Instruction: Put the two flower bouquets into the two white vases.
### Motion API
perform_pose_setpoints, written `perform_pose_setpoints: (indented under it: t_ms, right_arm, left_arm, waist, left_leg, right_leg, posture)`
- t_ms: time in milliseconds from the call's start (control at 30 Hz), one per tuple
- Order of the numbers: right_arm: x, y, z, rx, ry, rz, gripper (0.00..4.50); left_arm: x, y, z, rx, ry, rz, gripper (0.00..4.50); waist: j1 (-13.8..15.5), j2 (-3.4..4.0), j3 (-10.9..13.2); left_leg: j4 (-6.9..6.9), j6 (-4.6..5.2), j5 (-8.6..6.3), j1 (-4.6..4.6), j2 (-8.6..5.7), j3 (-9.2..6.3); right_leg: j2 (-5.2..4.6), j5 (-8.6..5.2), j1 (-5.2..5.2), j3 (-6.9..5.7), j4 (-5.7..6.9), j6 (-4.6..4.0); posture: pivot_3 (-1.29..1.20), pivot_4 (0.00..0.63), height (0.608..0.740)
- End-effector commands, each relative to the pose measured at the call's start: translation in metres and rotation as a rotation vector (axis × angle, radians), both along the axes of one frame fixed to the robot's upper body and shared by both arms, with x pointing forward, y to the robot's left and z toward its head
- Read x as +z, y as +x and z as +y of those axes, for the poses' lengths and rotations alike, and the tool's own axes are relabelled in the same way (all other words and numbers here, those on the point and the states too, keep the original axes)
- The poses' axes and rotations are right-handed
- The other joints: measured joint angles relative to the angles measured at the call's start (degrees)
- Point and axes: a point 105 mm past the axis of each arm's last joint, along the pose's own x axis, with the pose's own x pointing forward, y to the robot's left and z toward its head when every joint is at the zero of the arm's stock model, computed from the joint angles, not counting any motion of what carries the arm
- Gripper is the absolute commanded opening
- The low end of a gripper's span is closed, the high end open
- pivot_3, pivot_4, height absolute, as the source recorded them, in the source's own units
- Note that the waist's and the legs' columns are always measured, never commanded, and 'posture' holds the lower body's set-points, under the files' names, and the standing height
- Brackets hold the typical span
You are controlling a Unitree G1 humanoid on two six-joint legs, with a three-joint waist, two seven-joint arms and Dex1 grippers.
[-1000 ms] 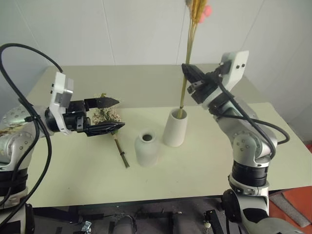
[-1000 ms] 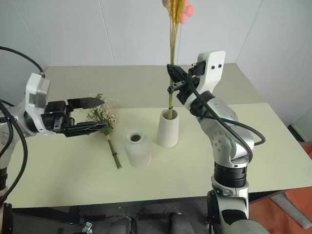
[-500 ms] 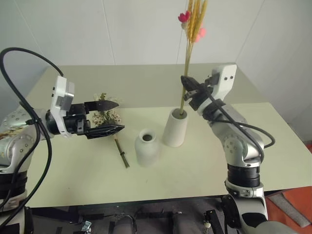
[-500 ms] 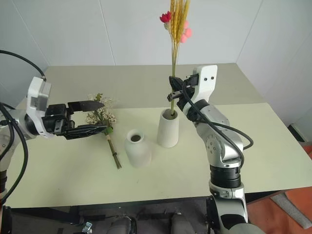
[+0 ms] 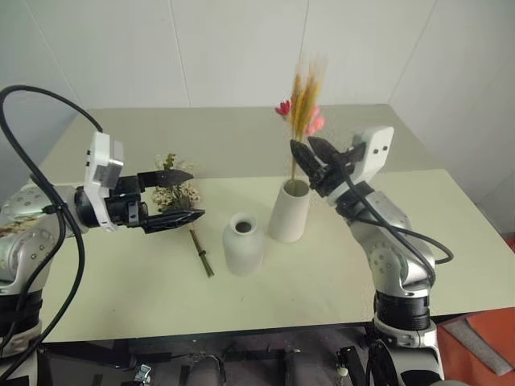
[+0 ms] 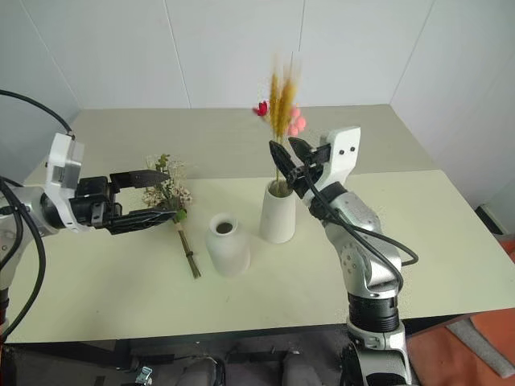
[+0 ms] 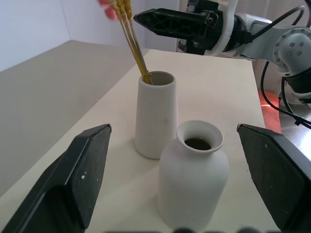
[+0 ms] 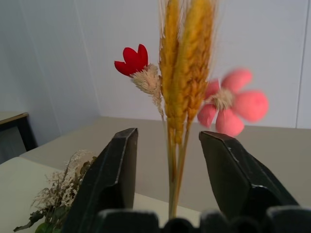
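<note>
1. The slender bunch (image 5: 304, 121) has been lowered deeper into the taller vase (image 5: 289, 211) since the earlier frame, and the right gripper (image 5: 309, 158), clenched on its stems before, is now released, with jaws parted around them.
2. The left gripper (image 5: 179, 195) is held wide open, empty, at the short vase's (image 5: 243, 244) 9 o'clock.
3. The bushy bunch (image 5: 179, 195) is left lying on the desk (image 5: 322, 273) under that gripper.
4. No readable writing is seen.

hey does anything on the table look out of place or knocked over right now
Only the bushy bouquet: it lies flat on the table beside the open left pincer, not yet in the empty short vase. The slender bouquet stands in the tall vase, between the right pincer's open fingers.
</note>
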Motion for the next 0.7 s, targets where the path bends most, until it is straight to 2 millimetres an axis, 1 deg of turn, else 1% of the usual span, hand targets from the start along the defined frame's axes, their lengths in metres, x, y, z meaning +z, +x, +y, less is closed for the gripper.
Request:
perform_pose_setpoints:
  t_ms: [33,100,200,267,367,433,633,700]
  right_arm:
    - [0.006,-0.015,-0.013,-0.006,-0.02,-0.064,3.84]
    - [-0.001,-0.022,-0.02,0.002,-0.085,-0.055,4.47]
    - [-0.009,-0.036,-0.032,0.066,-0.204,-0.04,4.47]
    - [-0.011,-0.045,-0.041,0.105,-0.287,-0.029,4.47]
    - [-0.01,-0.055,-0.053,0.158,-0.377,-0.017,4.47]
    - [-0.008,-0.06,-0.059,0.198,-0.438,-0.014,4.47]
    - [0.003,-0.069,-0.065,0.265,-0.517,-0.034,4.47]
    - [0.005,-0.07,-0.066,0.269,-0.527,-0.04,4.47]
  left_arm:
    - [-0.002,0.002,0.01,0.096,0.062,-0.033,4.5]
    - [-0.015,0.009,0.016,0.185,0.124,-0.002,4.5]
    - [-0.04,0.025,0.025,0.354,0.234,0.083,4.5]
    - [-0.054,0.034,0.026,0.44,0.281,0.166,4.5]
    - [-0.07,0.043,0.019,0.509,0.322,0.257,4.5]
    - [-0.081,0.053,0.013,0.567,0.343,0.323,4.5]
    - [-0.117,0.081,0.003,0.754,0.451,0.449,4.5]
    - [-0.122,0.086,0.0,0.779,0.458,0.461,4.5]
  waist:
    - [0.0,0.0,0.0]
    - [0.0,0.0,0.0]
    - [0.5,-0.01,0.0]
    - [0.7,-0.02,0.0]
    - [1.2,-0.06,0.0]
    - [1.5,-0.07,0.0]
    - [1.5,-0.14,0.1]
    - [1.4,-0.15,0.1]
  left_leg:
    - [0.0,0.0,0.0,0.01,0.0,0.0]
    - [0.0,0.0,0.0,0.0,0.0,0.0]
    - [0.0,0.0,0.0,0.0,-0.02,0.01]
    - [0.0,0.0,0.0,0.01,-0.04,0.02]
    - [0.01,0.0,0.0,0.04,-0.03,0.01]
    - [0.0,0.0,0.0,0.05,-0.04,0.01]
    - [0.01,0.0,0.0,0.04,-0.08,-0.05]
    - [0.01,0.0,0.0,0.03,-0.1,-0.06]
  right_leg:
    - [0.0,-0.01,0.01,0.0,0.0,-0.01]
    - [-0.01,-0.01,0.01,0.0,-0.01,-0.01]
    - [-0.02,-0.02,0.01,0.0,-0.04,0.0]
    - [-0.05,-0.03,0.04,0.0,-0.05,0.01]
    - [-0.03,-0.03,0.08,-0.01,-0.1,0.02]
    - [-0.02,-0.03,0.09,-0.01,-0.12,0.03]
    - [0.0,-0.02,0.14,0.01,-0.21,0.04]
    - [0.0,-0.02,0.13,0.02,-0.21,0.04]
  posture:
    - [0.0,0.15,0.74]
    - [0.0,0.15,0.74]
    - [0.0,0.15,0.74]
    - [0.0,0.15,0.74]
    - [0.0,0.15,0.74]
    - [0.0,0.15,0.74]
    - [0.0,0.15,0.74]
    - [0.0,0.15,0.74]
